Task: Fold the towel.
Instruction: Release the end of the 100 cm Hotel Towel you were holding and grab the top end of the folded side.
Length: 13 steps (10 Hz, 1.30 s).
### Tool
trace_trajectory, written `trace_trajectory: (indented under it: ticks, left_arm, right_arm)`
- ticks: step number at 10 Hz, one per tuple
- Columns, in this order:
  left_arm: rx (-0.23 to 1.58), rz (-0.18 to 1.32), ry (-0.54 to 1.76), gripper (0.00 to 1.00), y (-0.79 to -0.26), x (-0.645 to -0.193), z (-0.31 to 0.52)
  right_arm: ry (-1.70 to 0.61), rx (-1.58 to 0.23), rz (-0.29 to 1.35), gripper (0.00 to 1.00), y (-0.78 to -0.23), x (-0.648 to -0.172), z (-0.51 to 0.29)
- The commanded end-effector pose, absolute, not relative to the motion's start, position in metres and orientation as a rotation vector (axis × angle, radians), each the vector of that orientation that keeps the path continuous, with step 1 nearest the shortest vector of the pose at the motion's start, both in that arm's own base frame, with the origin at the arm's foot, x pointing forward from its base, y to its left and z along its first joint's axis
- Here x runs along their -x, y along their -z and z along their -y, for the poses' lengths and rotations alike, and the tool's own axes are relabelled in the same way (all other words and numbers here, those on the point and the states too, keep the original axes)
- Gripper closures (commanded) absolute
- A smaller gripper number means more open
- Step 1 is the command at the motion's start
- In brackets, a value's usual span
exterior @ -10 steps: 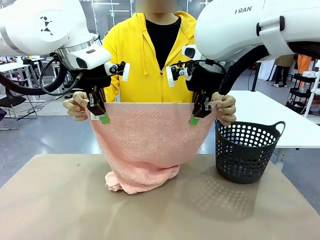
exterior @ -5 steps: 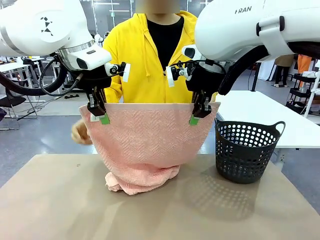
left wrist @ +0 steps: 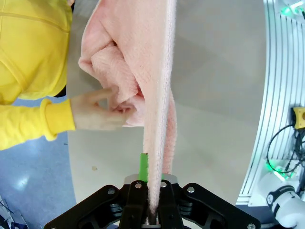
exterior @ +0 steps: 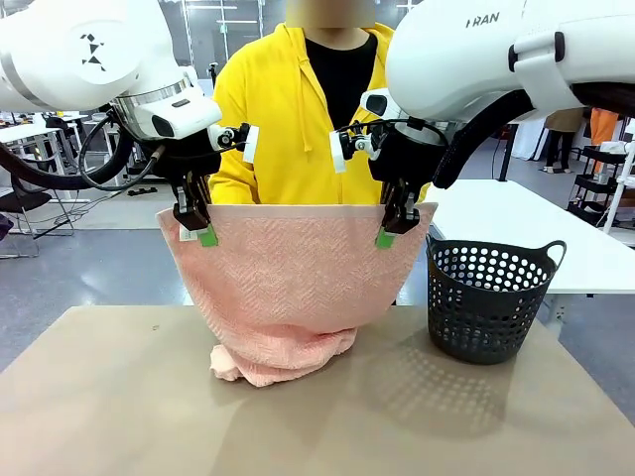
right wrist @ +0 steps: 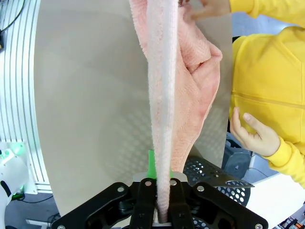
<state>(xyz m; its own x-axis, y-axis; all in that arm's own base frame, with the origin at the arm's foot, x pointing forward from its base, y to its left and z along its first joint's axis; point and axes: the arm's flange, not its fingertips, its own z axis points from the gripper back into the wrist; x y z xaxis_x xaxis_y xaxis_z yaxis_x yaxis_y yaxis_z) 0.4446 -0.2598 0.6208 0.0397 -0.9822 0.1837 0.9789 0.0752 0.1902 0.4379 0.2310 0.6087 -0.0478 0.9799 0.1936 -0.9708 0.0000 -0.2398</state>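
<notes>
The salmon-pink towel [exterior: 288, 278] hangs spread between my two grippers, its plain band along the top edge and its lower end bunched on the table [exterior: 109, 397]. My left gripper [exterior: 198, 226] is shut on the towel's top left corner, my right gripper [exterior: 393, 226] on the top right corner. In the left wrist view the towel [left wrist: 155, 71] runs edge-on out of the shut left gripper [left wrist: 151, 174], and a person's hand [left wrist: 97, 112] touches the bunched end. In the right wrist view the towel [right wrist: 164, 95] leaves the shut right gripper [right wrist: 160, 176] the same way.
A dark perforated basket [exterior: 491, 297] stands on the table right of the towel, also to the right of the right gripper [right wrist: 214, 175]. A person in a yellow hoodie [exterior: 298, 119] stands close behind the towel; one hand [right wrist: 255, 134] hovers near their body.
The person's hands have let go of the towel's top corners and dropped behind it. Both grippers stay shut on the corners, unmoved.
</notes>
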Motion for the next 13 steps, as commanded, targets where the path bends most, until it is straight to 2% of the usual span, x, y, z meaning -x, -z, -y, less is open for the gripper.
trace_trajectory:
  ticks: [1,13]
  left_arm:
    - [-0.014,0.298,1.499,1.0,-0.622,-0.4457,0.2588]
    - [-0.014,0.298,1.499,1.0,-0.622,-0.4457,0.2588]
  right_arm:
    - [-1.582,0.034,0.347,1.0,-0.6088,-0.438,-0.2307]
    - [-1.582,0.034,0.347,1.0,-0.6088,-0.438,-0.2307]
